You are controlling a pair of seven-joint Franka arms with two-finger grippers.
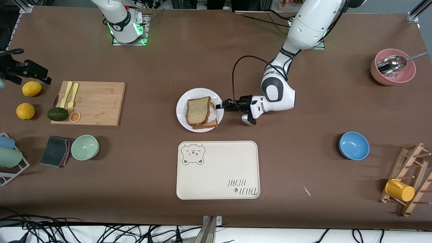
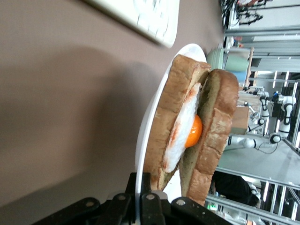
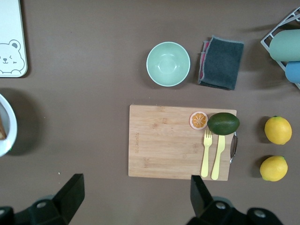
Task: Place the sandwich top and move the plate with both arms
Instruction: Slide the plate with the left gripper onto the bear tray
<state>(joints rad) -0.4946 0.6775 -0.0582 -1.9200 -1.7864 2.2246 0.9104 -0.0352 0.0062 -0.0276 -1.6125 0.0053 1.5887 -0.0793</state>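
Observation:
The white plate (image 1: 181,104) is held up above mid-table, farther from the front camera than the bear-print tray. On it the sandwich top (image 1: 198,110), a brown speckled slice, rests on the fried egg (image 2: 193,132) and the lower slice (image 2: 171,112). My left gripper (image 1: 221,106) lies low at the plate's edge toward the left arm's end. It is shut on the plate's rim (image 2: 150,126), just below the sandwich top (image 2: 213,126). My right gripper (image 3: 136,185) hangs open and empty, high over bare table beside the cutting board (image 3: 180,140). It is at the left edge of the front view.
The cream tray (image 1: 217,170) lies just nearer the front camera than the plate. The cutting board (image 1: 98,101) with fork, knife and avocado, two lemons (image 1: 31,88), a green bowl (image 1: 85,147) and a grey cloth (image 1: 55,151) occupy the right arm's end. A blue bowl (image 1: 353,145), pink bowl (image 1: 393,71) and wooden rack (image 1: 410,179) occupy the left arm's end.

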